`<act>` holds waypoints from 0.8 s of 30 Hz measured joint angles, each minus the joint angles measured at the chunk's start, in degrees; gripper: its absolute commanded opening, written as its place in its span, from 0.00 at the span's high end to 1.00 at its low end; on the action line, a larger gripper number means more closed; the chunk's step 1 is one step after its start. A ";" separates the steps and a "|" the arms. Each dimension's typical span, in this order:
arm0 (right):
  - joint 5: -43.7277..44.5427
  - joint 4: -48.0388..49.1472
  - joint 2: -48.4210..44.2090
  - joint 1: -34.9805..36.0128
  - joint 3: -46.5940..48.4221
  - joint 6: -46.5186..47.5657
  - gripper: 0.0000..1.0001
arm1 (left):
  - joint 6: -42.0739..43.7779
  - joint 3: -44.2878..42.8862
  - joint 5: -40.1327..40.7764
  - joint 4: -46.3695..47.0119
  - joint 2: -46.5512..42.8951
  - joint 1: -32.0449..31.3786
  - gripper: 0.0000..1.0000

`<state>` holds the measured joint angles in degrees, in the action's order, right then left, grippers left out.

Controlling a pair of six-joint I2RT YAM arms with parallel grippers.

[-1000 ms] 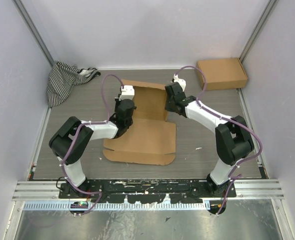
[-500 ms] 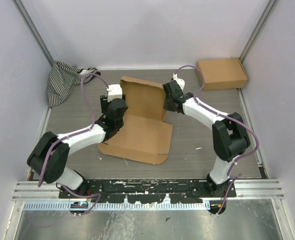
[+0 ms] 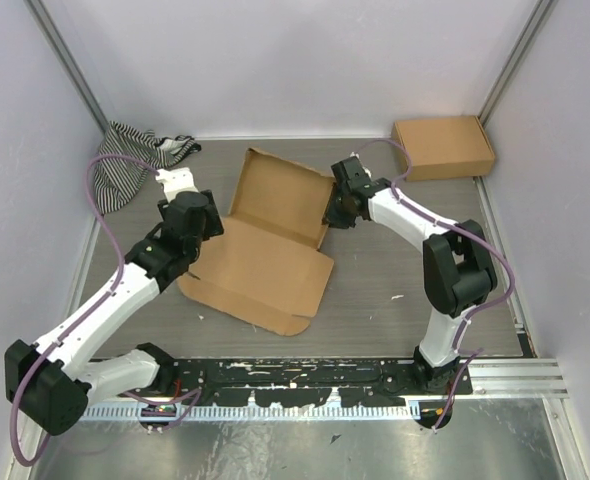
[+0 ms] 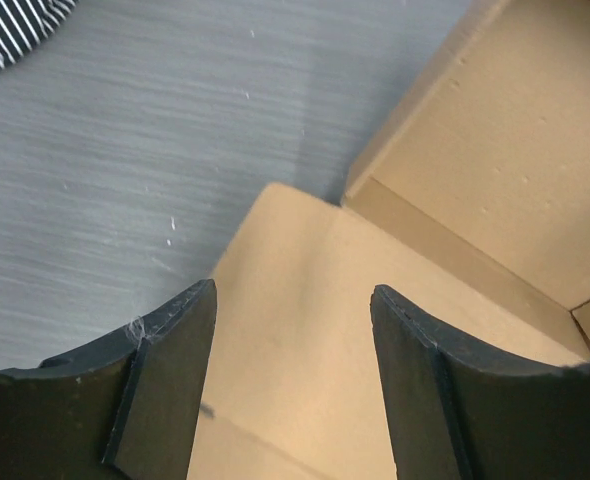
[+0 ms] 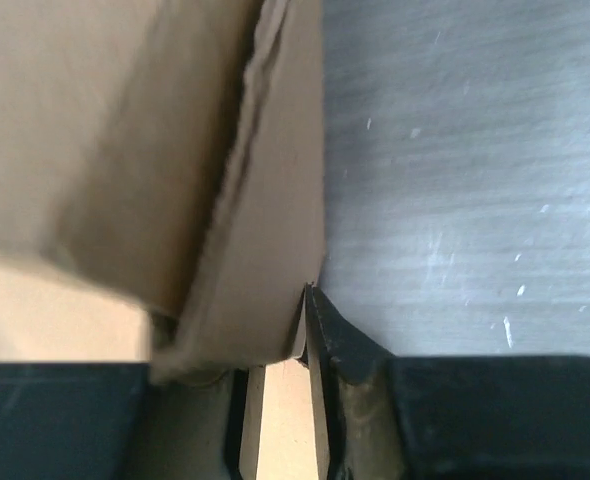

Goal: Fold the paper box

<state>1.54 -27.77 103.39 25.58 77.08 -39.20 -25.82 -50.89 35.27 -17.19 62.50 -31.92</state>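
The paper box (image 3: 260,255) lies half-formed on the worktop (image 3: 395,270), its right flap still between the right pincer's opening fingers while the left pincer (image 4: 293,300) hovers apart above its left corner, so an unbraced pull could drag or tear the cardboard.

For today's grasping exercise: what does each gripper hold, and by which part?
The right gripper is letting go of the paper box at a raised flap at its right edge; the left gripper is open, holding nothing.

Even, bright light — soft shadows, right wrist view blurred.
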 measured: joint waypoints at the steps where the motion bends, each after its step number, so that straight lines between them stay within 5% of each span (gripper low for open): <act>1: -1.20 -0.79 -0.04 0.09 -0.15 -0.48 0.66 | -0.68 -0.83 -1.51 -2.54 0.00 0.22 0.30; 10: -5.79 -10.56 -9.03 1.05 -0.42 -0.85 0.46 | -3.02 -2.80 -9.40 -13.99 -3.19 0.63 0.30; 15: -3.58 -11.72 -12.94 0.94 6.19 8.17 0.46 | -3.19 -2.75 -9.94 -15.06 -6.27 0.66 0.30; 24: 2.14 -4.07 10.12 0.46 30.73 28.89 0.44 | -3.13 -1.55 -9.86 -15.34 -7.15 0.87 0.30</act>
<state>3.68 -31.83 113.51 26.04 107.81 -10.31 -28.95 -52.45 25.41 -32.53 55.35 -31.05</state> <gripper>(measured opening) 0.543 0.701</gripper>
